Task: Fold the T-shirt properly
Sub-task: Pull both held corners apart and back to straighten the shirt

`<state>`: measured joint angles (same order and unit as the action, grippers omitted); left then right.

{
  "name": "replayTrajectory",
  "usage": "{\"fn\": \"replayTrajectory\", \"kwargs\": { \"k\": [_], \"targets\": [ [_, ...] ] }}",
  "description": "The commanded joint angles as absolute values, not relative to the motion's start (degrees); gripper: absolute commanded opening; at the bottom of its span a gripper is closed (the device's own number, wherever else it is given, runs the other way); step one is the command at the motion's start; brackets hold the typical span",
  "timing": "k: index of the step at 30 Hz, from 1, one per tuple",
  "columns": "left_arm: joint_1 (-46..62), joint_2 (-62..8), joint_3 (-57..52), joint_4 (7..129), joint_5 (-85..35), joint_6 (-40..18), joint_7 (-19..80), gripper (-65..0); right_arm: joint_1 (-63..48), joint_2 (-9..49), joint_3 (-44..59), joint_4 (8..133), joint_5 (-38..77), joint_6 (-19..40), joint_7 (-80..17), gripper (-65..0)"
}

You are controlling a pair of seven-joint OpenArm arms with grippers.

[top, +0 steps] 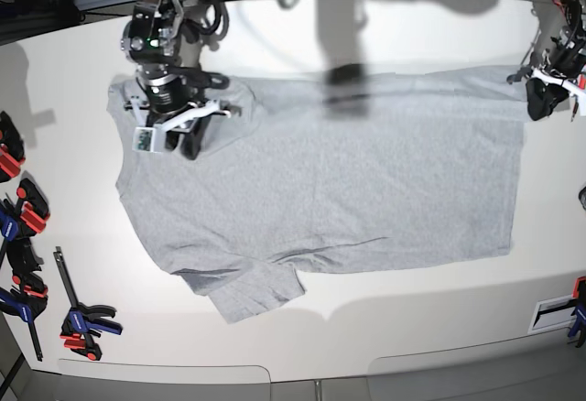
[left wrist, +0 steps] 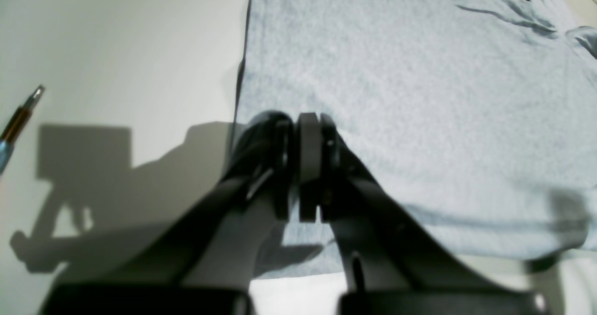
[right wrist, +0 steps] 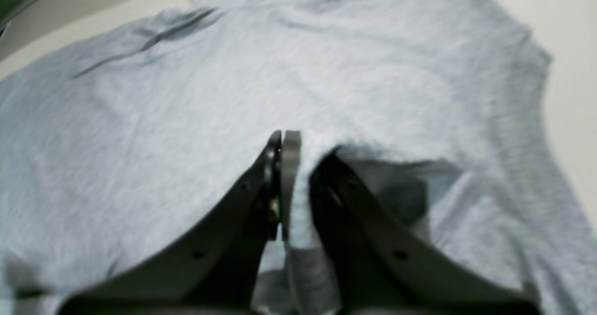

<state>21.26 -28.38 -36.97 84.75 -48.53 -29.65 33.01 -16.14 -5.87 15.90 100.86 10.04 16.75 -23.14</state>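
T-shirt (top: 320,181) partly lifted off table (top: 412,309) — clamps (top: 78,320) near table's base-view left edge.

My right gripper (right wrist: 298,165) points down, jaws pinched shut on a fold of the shirt (top: 366,181). My left gripper (left wrist: 296,165) sits at its hem corner, jaws pressed together.

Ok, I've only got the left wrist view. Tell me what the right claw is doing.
Observer: The right claw is shut on a pinch of the T-shirt.
Operator: Give me its spot on the shirt.
Observer: The base view puts it at the shoulder, beside the sleeve at the end opposite yours.
Operator: Check the table around that end.
Observer: Red-and-black clamps lie along the table edge past that sleeve end.
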Motion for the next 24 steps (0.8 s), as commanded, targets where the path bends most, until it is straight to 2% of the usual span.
{"fn": "replayTrajectory", "kwargs": {
  "k": [1, 4, 15, 16, 18, 19, 20, 24],
  "targets": [
    [20.95, -29.69, -37.56, 85.6, -48.21, -28.67, 31.51, -65.0, -15.55, -5.87, 16.32, 102.21, 10.5, 16.82, -21.39, -65.0],
    [20.95, -29.69, -37.56, 85.6, -45.41, -26.79, 31.16, -65.0, -15.55, -5.67, 17.04, 102.21, 10.66, 16.84, -21.39, -65.0],
    [20.97, -29.69, -37.54, 85.6, -45.41, -26.74, 31.64, -65.0, -14.92, -5.72, 16.75, 102.21, 10.61, 17.08, -22.06, -65.0],
    [20.97, -29.69, -37.54, 85.6, -45.41, -26.76, 31.64, -60.1, -14.92, -5.72, 16.75, 102.21, 10.59, 17.41, -22.06, -62.5],
    [20.95, -29.69, -37.54, 85.6, -45.41, -26.76, 31.62, -47.0, -14.92, -5.72, 16.75, 102.21, 10.63, 18.2, -21.89, -44.3],
    [20.95, -29.69, -37.54, 85.6, -45.41, -26.76, 31.62, -43.4, -14.92, -5.74, 16.75, 102.21, 10.66, 18.22, -21.82, -37.7],
    [20.97, -29.69, -37.54, 85.6, -45.39, -26.76, 31.62, -42.1, -14.92, -5.72, 16.75, 102.21, 10.66, 18.2, -21.82, -34.5],
    [20.95, -29.69, -37.54, 85.6, -44.99, -26.74, 31.42, -42.1, -14.92, -5.72, 16.75, 102.21, 10.66, 18.2, -21.06, -34.2]
  ]
}}
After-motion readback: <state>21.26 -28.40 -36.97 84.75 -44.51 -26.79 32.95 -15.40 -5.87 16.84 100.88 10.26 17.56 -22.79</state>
